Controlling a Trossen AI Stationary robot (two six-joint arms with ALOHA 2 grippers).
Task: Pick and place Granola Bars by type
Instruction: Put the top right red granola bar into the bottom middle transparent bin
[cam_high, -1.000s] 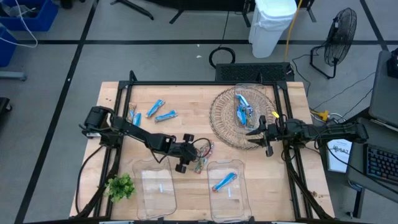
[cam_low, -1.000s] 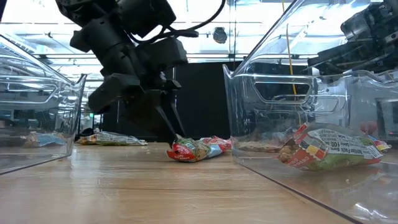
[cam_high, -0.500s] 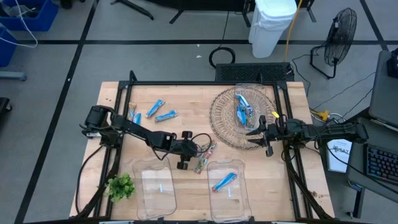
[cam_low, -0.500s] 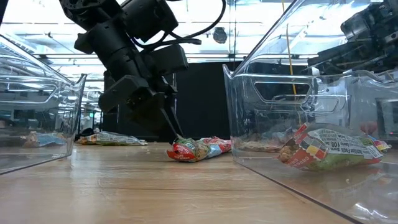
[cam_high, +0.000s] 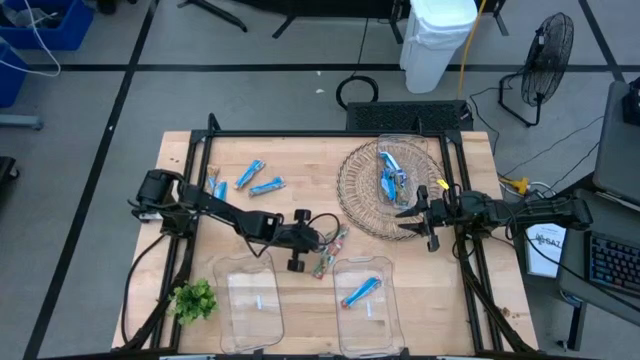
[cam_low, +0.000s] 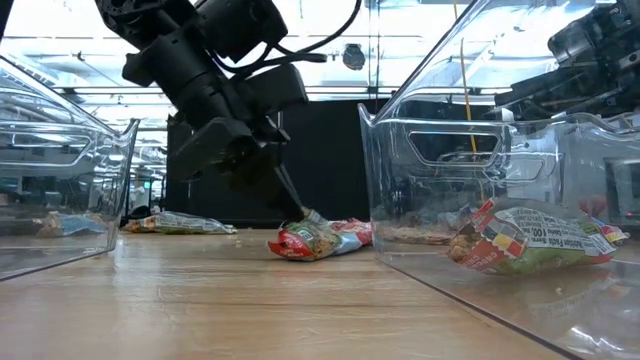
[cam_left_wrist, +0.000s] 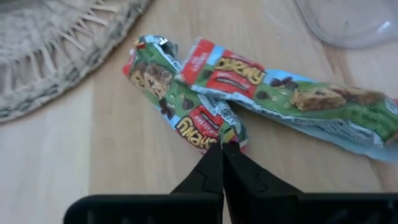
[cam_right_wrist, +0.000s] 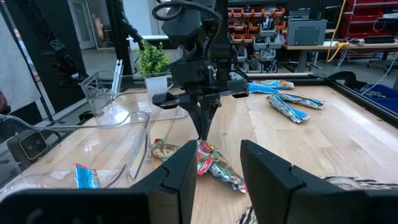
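My left tool was down at the table, between the two clear bins, with its fingers pressed together. Their tips met right at the edge of a multicoloured bar; in the left wrist view they touched the wrapper's edge, but I could not tell whether any of it was pinched between them. A second multicoloured bar lay across the first, the two overlapping on the bare wood just beside the rim of the woven basket.

In the low view the left tool came down at a slant onto the same pair of bars, which lay flat on the table.

My right tool waited at the basket's edge with its fingers apart and nothing between them. It pointed across the table toward the left arm.

Blue bars lay in the basket. Three more blue bars lay on the table near its far left corner. One blue bar lay in the right bin. The left bin stood next to it. A green sprig sat beside the left bin.
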